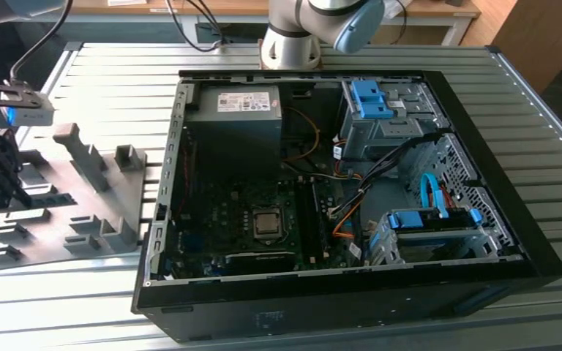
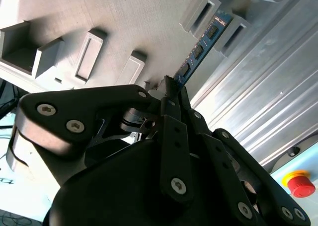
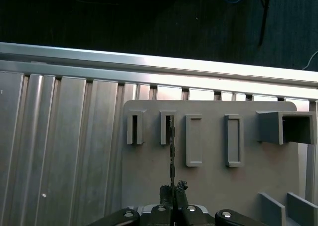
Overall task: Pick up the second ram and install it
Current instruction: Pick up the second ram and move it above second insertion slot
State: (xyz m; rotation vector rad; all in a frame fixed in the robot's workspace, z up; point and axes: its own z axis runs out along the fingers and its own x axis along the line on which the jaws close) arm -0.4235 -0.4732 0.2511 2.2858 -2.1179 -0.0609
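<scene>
While second ram (image 3: 172, 146) hangs on edge above grey tray (image 3: 208, 186) slot, fingers (image 3: 181, 188) grip it near its middle.

No lettering can be made out anywhere. In the exterior view a pale label (image 1: 245, 101) sits on the grey power supply (image 1: 230, 121) inside the open computer case (image 1: 500, 190), its print too small to tell. A small white tag (image 1: 339, 150) among the cables is just as unreadable. In the second wrist view the second ram (image 2: 201, 47) shows black chips with no legible marking, and the red push-button (image 2: 300, 184) on its yellow base shows none either.
</scene>
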